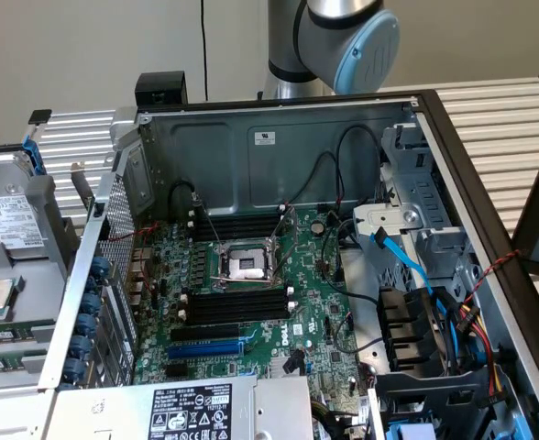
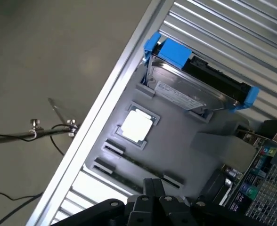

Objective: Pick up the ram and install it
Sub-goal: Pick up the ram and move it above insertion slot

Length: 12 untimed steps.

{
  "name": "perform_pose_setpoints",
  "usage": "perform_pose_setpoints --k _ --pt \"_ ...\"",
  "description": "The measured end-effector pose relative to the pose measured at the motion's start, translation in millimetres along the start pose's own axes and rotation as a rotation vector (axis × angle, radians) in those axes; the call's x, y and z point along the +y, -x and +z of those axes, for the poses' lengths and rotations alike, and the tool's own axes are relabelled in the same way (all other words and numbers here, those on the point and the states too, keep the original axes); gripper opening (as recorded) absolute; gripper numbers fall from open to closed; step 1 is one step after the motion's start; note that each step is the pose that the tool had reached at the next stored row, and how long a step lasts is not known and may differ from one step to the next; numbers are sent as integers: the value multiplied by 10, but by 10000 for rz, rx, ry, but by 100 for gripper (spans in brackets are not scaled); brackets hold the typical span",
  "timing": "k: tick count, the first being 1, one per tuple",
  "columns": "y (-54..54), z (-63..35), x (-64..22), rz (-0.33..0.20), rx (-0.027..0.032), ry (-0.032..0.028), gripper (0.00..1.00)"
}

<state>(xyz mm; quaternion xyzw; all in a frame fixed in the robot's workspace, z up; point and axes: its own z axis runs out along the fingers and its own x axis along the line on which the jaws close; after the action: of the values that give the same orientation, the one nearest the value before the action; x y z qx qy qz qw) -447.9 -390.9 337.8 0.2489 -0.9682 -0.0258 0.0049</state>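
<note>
Gripper (image 2: 153,182) hovers over gray parts tray (image 2: 195,141); fingers pressed together, holding nothing. Ram (image 2: 138,162) stands on edge in tray groove, just beyond fingertips, between them and CPU chip (image 2: 137,126). Long axis runs across tray. Motherboard (image 1: 251,330) well apart.

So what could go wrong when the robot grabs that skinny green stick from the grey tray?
The thin green ram stick stands in a narrow groove of the grey tray, close to a silver square chip, so the black gripper might slip or bump the chip. Inside the open metal computer case, black cables hang near the empty black slots; the stick could snag.
</note>
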Motion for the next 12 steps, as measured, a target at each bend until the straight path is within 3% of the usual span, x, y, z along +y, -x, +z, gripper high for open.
perform_pose_setpoints --k 8,10,12 --pt "0 131 -7 -1460 66 25 11" --pt "0 161 -8 -1808 82 30 18" --pt "-1 195 -10 -2178 98 37 18"
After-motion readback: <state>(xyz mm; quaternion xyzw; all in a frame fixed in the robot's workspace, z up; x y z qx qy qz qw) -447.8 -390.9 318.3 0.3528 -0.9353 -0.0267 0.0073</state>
